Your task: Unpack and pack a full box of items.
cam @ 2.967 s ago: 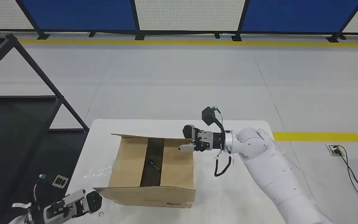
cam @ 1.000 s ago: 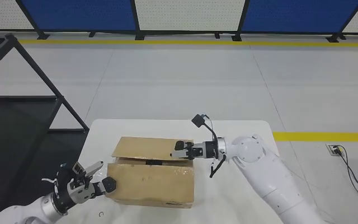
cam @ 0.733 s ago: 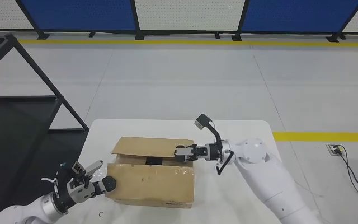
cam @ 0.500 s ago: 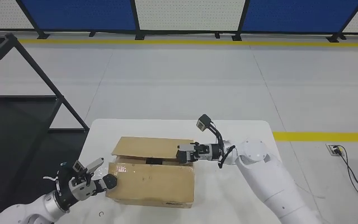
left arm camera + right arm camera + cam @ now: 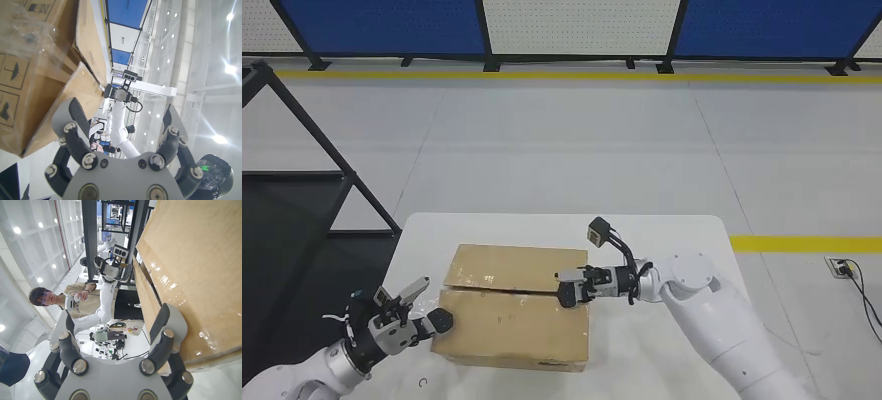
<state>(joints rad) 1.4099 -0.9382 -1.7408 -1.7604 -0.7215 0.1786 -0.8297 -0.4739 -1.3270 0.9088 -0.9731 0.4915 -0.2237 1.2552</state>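
Observation:
A brown cardboard box (image 5: 512, 305) stands in the middle of the white table, its two top flaps folded down with a thin dark seam (image 5: 510, 290) between them. My right gripper (image 5: 564, 291) is at the seam's right end, open, one finger (image 5: 160, 321) lying against the flap (image 5: 189, 275). My left gripper (image 5: 437, 322) is open at the box's left side, near the front flap's edge (image 5: 75, 91), with nothing between its fingers (image 5: 78, 115). In the left wrist view the right gripper (image 5: 116, 93) shows at the far end of the flaps. The box's contents are hidden.
The white table (image 5: 662, 235) has bare room behind and to the right of the box. A black metal frame (image 5: 302, 120) stands off its left edge. Clear plastic film (image 5: 36, 36) clings to the box's side.
The flaps, spread wide three seconds ago, have been folded down and now lie nearly flat. My right gripper came down onto the seam; my left gripper moved to the box's left side.

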